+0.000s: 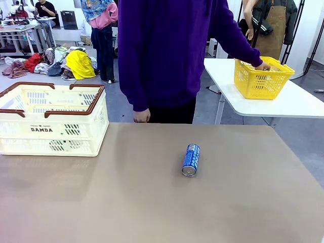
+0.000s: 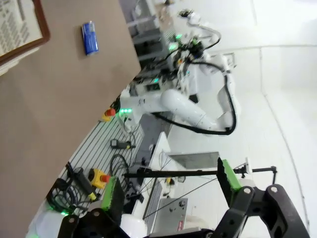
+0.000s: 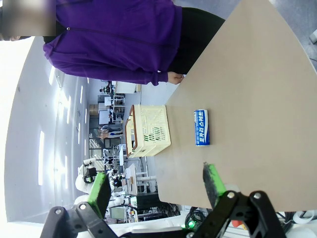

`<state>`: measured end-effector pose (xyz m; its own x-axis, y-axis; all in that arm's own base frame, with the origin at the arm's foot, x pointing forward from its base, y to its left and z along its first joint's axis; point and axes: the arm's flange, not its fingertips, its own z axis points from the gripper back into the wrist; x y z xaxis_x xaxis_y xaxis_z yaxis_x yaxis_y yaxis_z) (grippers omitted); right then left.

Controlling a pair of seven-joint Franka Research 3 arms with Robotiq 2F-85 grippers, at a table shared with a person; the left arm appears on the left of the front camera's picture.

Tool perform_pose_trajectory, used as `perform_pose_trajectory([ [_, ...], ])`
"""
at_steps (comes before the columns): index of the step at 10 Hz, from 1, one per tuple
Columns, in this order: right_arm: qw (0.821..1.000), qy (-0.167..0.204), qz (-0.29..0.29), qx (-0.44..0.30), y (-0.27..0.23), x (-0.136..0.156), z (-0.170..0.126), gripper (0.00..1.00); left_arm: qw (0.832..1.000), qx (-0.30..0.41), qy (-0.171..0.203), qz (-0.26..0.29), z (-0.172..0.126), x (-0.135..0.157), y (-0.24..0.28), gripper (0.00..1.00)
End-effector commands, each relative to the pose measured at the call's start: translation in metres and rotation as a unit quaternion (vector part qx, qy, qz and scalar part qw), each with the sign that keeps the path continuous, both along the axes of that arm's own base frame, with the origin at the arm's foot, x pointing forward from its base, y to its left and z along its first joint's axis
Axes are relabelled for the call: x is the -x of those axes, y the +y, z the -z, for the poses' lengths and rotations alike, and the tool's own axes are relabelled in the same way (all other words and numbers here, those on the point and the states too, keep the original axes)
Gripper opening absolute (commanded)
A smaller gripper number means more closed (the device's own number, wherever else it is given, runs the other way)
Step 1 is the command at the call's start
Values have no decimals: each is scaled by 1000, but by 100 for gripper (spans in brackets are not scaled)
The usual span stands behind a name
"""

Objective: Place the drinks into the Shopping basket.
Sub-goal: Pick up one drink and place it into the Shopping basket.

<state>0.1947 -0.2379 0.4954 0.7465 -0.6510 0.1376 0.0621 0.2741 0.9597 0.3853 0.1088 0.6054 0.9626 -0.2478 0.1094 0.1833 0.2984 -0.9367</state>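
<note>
One blue drink can [image 1: 191, 160] with white lettering lies on its side near the middle of the brown table, silver top toward me. It is also in the left wrist view as the blue can [image 2: 89, 37] and in the right wrist view as the blue can [image 3: 201, 127]. The cream Shopping basket [image 1: 50, 119] with a dark brown rim stands at the table's far left; the basket [image 3: 148, 130] appears sideways from the right wrist. My left gripper [image 2: 171, 191] is open in the air, holding nothing. My right gripper [image 3: 157, 186] is open too, well back from the can.
A person in a purple top stands at the far edge; one hand [image 1: 142, 116] hangs by the table, the other hand [image 1: 262, 66] rests on a yellow mesh basket [image 1: 262, 77] on a white side table [image 1: 283, 101].
</note>
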Motion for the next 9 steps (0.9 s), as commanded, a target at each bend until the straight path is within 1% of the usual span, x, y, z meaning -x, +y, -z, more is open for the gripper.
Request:
perform_pose_trajectory([
  [1, 1000, -19, -1, -1, -1, -2, -2, 100, 990, -105, 29, 93, -29, -24, -100, 100],
  [2, 1000, -19, -1, -1, -1, -2, -2, 100, 979, -154, 35, 132, -32, -32, -162, 100],
  [3, 1000, -19, -1, -1, -1, -2, -2, 100, 973, -166, 32, 156, -29, -34, -213, 100],
  [4, 1000, -19, -1, -1, -1, -2, -2, 100, 967, -182, 37, 172, -20, -37, -260, 100],
  [5, 1000, -19, -1, -1, -1, -2, -2, 100, 965, -202, 44, 159, -6, -37, -303, 100],
  [6, 1000, -19, -1, -1, -1, -2, -2, 100, 972, -201, 58, 108, 12, -33, -346, 100],
  [7, 1000, -19, -1, -1, -1, -2, -2, 100, 972, -198, 77, 103, 28, -26, -370, 100],
  [8, 1000, -19, -1, -1, -1, -2, -2, 100, 969, -199, 78, 122, 37, -23, -374, 100],
  [9, 1000, -19, -1, -1, -1, -2, -2, 100, 968, -202, 54, 136, 20, -29, -369, 100],
])
